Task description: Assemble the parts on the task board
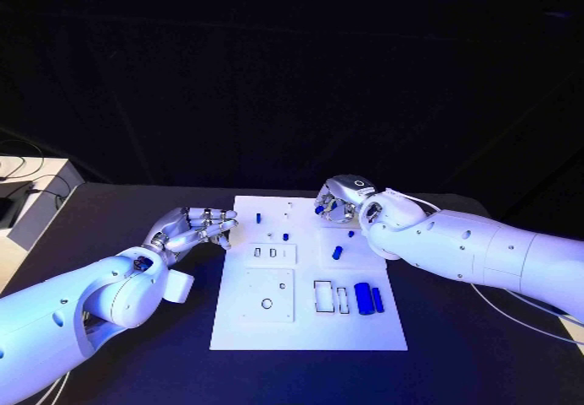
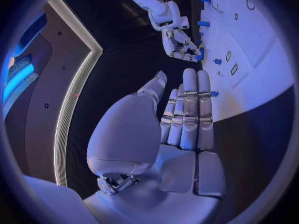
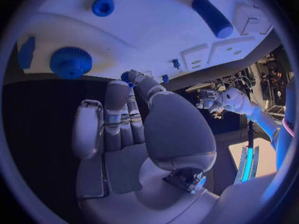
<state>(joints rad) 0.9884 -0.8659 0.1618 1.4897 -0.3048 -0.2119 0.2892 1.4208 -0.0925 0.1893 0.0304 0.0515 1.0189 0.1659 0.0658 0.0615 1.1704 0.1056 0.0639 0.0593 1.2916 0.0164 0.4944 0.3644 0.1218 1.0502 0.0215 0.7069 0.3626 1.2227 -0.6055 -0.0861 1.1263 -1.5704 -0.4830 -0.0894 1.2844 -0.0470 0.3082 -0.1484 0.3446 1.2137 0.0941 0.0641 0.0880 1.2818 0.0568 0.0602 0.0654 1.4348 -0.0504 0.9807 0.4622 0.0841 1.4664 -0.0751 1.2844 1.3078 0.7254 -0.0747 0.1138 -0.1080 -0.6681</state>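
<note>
A white board (image 1: 250,325) lies in the middle of the black bench (image 1: 110,211), long side running away from the robot; on its near right part two blue cylinders (image 1: 363,299) lie side by side, touching or nearly so, next to two pale rectangular slots; two smaller blue pieces lie near each other further up the right half; two tiny blue pegs stand on the far part, one (image 1: 258,217) near the left edge and one (image 1: 285,237) closer to the middle; the near left panel carries a ring mark and a small hole.

The left hand (image 1: 201,226) sits at the board's far left edge, beside the peg there; its wrist camera shows the fingers (image 2: 190,109) straight and laid close together, thumb apart, nothing between them.

The right hand (image 1: 344,201) hangs over the board's far right corner, fingers curled downward; a blue piece (image 1: 319,206) shows at its fingertips, and from the other wrist the same blue bit sits at the tips of those fingers (image 2: 187,47); it looks pinched there, though I cannot tell how firmly.

From the right wrist camera a blue toothed wheel (image 3: 70,62), a small blue round knob (image 3: 102,5) and one blue cylinder (image 3: 212,16) show on the board.
</note>
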